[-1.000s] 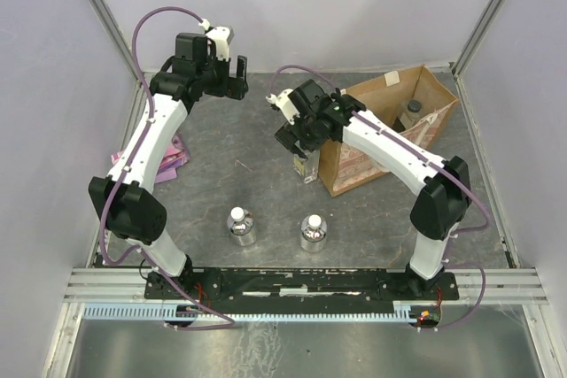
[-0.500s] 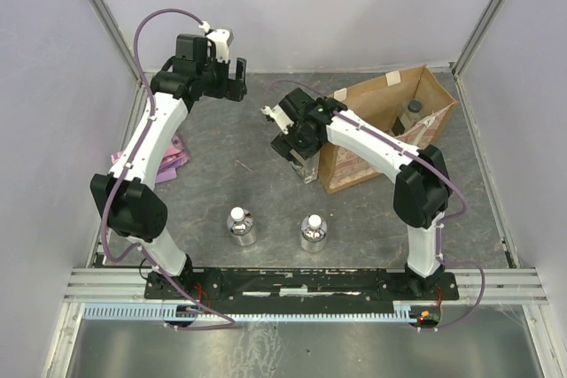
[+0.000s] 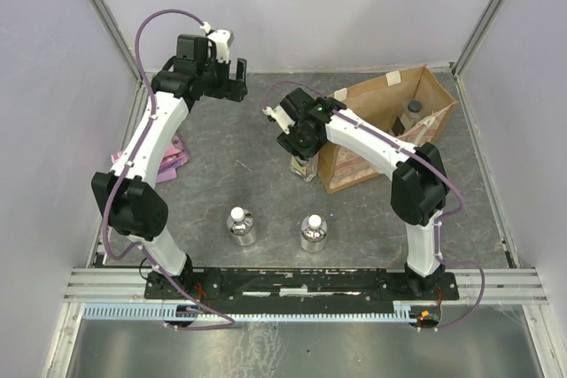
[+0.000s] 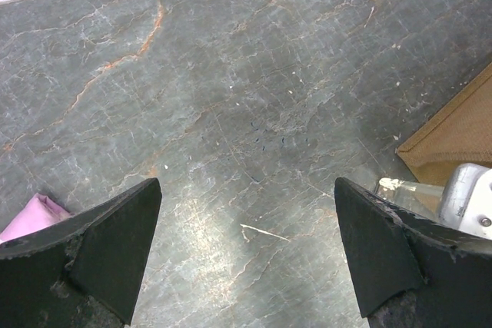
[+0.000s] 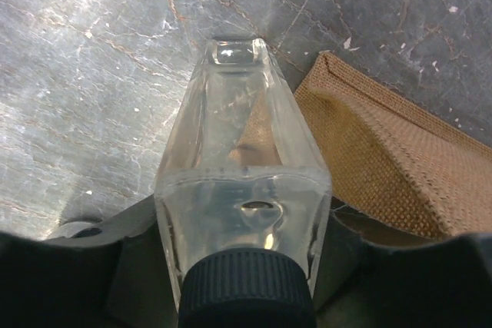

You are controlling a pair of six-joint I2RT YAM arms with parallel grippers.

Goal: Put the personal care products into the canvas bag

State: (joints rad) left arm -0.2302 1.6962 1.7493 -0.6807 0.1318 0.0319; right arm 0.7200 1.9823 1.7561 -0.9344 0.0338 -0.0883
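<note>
Right end effector (image 3: 299, 141) lower, down around the tall clear bottle (image 3: 305, 166).

Tan canvas bag (image 3: 376, 105), grey marbled table (image 3: 257, 192)

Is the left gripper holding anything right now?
No, the left gripper is open over the table with nothing in its grasp.

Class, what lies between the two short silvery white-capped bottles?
Nothing: bare grey table separates the left silvery white-capped bottle from the right one, per the top view.
</note>
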